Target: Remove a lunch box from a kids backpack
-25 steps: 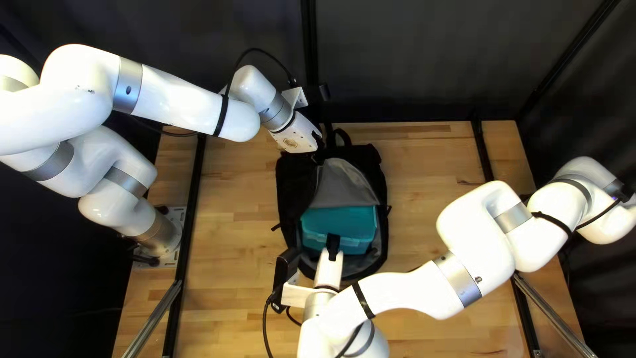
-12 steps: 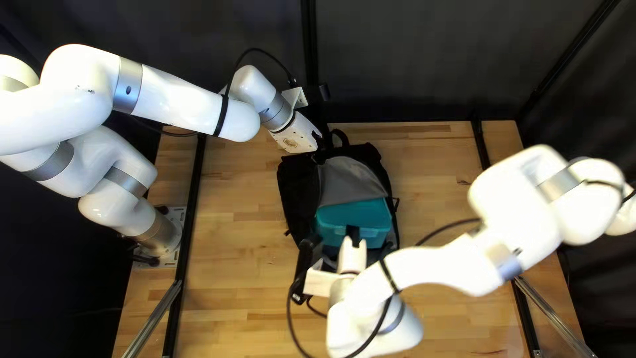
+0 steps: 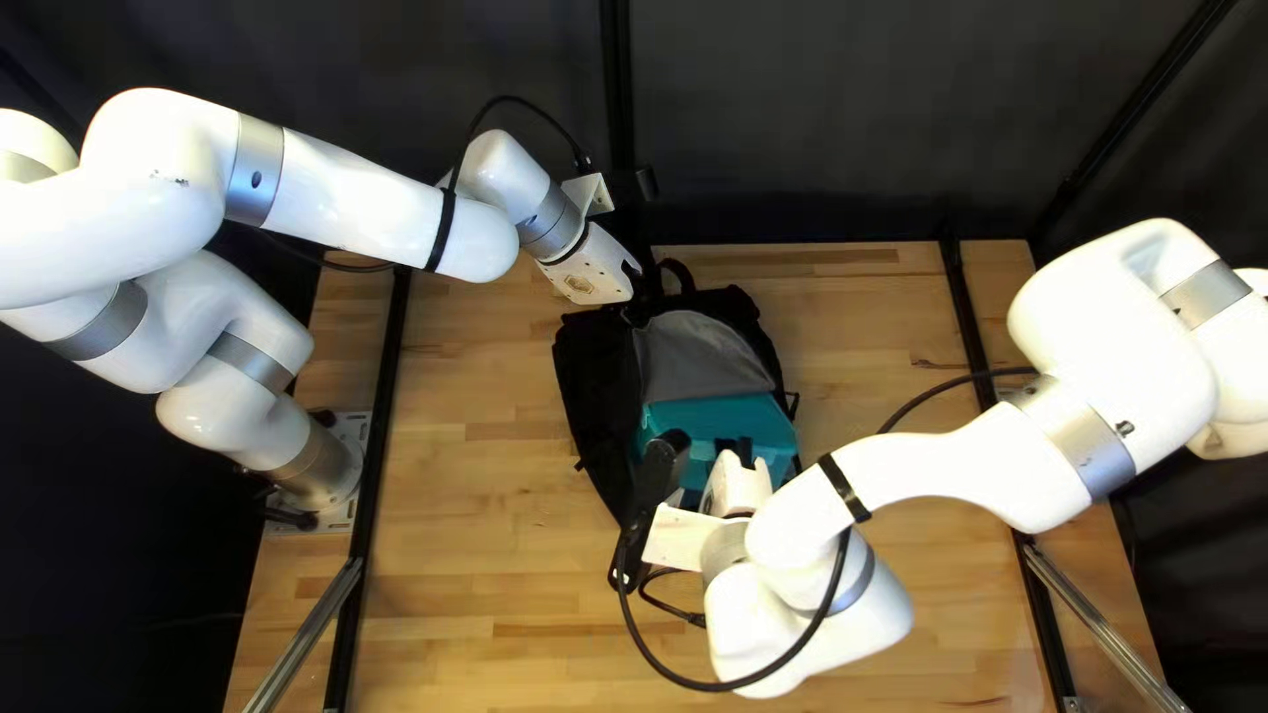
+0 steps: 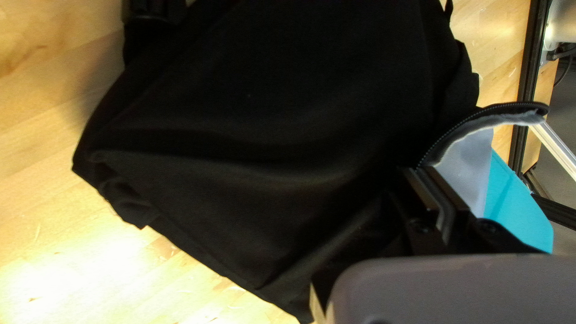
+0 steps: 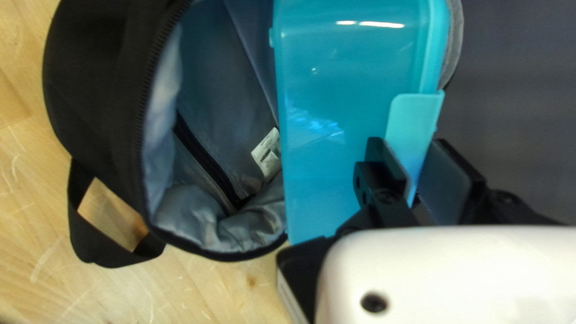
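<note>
My right gripper (image 5: 413, 146), narrowly parted, clamped the lunch box's (image 5: 339, 138) latch (image 5: 414, 117) | left gripper (image 4: 416, 170) pinched the backpack (image 4: 270, 114) | box sat partly inside, toward table's (image 3: 462, 502) near edge | narrow hold risked slipping under fabric drag

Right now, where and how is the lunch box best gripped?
Probably by the latched edge of the lunch box, around its latch tab, coming from the table's near side, as the right gripper does: that edge faces outward, while the backpack's gray flap covers the far end.

lunch box (image 5: 342, 78) partly hidden
</note>
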